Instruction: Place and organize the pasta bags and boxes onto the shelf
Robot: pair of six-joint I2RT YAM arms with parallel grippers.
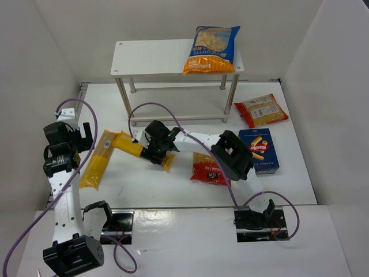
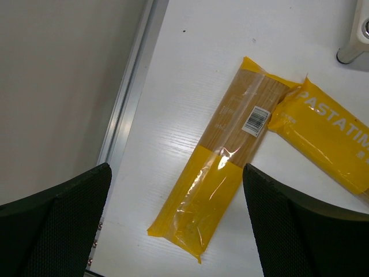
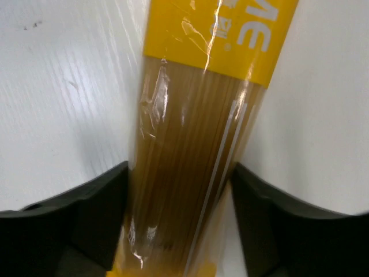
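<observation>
The spaghetti bag (image 3: 190,144) is glossy crinkled plastic, the table (image 3: 52,86) matt white.

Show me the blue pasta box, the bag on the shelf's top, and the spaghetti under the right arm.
blue pasta box (image 1: 264,151): top external view, middle of its front face.
blue-and-orange bag (image 1: 212,49): top external view, middle of the bag.
spaghetti bag (image 3: 184,167): right wrist view, clear part showing the strands.
</observation>
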